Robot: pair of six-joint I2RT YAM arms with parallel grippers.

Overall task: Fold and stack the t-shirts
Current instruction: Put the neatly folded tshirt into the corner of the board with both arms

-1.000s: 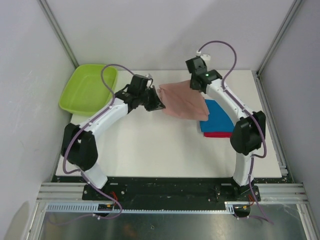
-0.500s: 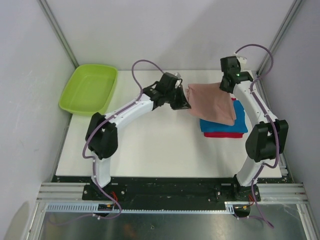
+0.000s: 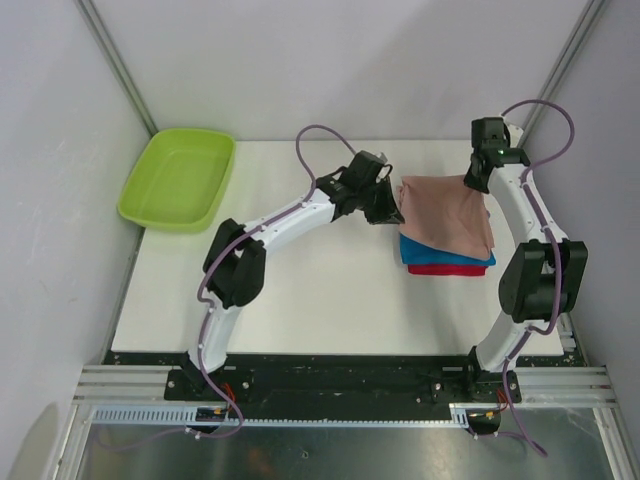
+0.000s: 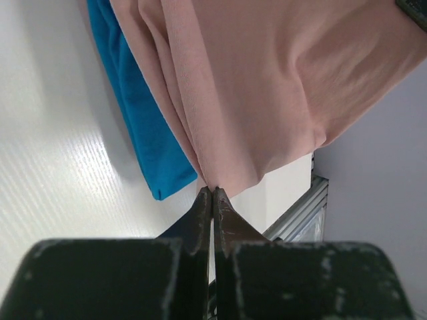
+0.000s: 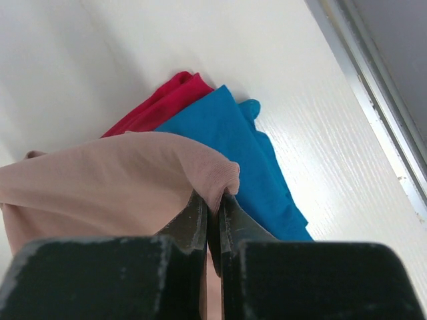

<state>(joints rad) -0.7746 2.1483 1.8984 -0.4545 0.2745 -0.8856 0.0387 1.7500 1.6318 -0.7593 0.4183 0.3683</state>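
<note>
This is a robotics lab test cell. Plain pale wall panels [image 3: 350, 60] and aluminium frame posts [image 3: 115, 65], running from the upper corners, box in a white table [image 3: 300, 300]. Along the bottom edge, two robot arms [image 3: 290, 215] with purple cables [image 3: 320, 135] stand on a black base plate [image 3: 340, 375] above a slotted metal rail [image 3: 340, 413].

Lime-green tub [image 3: 178, 178] at far-left corner of white table [image 3: 300, 290] — grey walls [image 3: 350, 60] around.
</note>
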